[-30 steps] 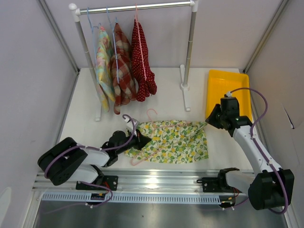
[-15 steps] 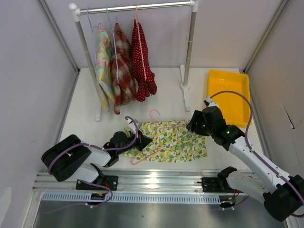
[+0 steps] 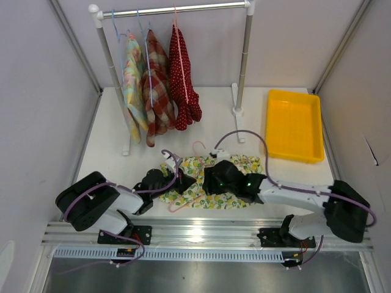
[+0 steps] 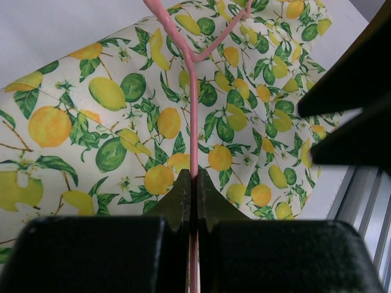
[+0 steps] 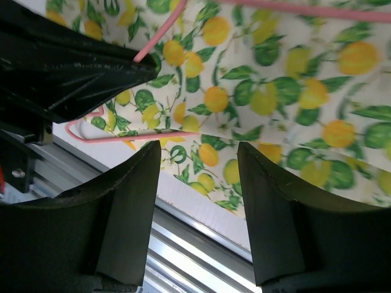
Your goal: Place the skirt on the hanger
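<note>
Pinching hanger (image 4: 193, 116), left claw (image 4: 193, 182); right claw (image 5: 199, 160) spread above skirt (image 5: 287, 85); tray (image 3: 293, 122) beyond

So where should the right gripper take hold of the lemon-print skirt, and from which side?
I'd pinch the skirt at its near edge, coming down from above with the jaws straddling it: the cloth lies flat, so only its edge offers something to pinch. Stay off the pink hanger, clamped by the left gripper.
</note>
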`<state>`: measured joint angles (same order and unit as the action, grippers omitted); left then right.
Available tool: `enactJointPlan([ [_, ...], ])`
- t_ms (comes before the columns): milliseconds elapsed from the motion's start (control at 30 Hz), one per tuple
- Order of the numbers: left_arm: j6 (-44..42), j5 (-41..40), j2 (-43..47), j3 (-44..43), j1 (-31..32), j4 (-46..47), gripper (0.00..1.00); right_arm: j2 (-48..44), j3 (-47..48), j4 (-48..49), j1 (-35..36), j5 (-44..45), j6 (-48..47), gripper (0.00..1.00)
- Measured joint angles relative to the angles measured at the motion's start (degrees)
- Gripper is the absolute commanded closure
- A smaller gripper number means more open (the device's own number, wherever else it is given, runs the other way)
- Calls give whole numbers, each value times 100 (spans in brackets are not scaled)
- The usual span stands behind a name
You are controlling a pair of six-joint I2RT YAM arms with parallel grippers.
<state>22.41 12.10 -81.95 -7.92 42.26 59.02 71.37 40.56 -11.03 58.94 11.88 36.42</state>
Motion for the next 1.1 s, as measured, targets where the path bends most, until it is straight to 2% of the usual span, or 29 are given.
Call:
enactJointPlan([
  [200,0,-61,-31,-7,0,-28,100,1543,603,625,883,195,-59,43],
  [333,-4,-109,-31,-57,0,-168,100,2052,918,909,1167,313,-98,43],
  [1100,-129,-385,-35,-164,-46,-1147,100,2723,1187,1003,1635,1346,-105,44],
])
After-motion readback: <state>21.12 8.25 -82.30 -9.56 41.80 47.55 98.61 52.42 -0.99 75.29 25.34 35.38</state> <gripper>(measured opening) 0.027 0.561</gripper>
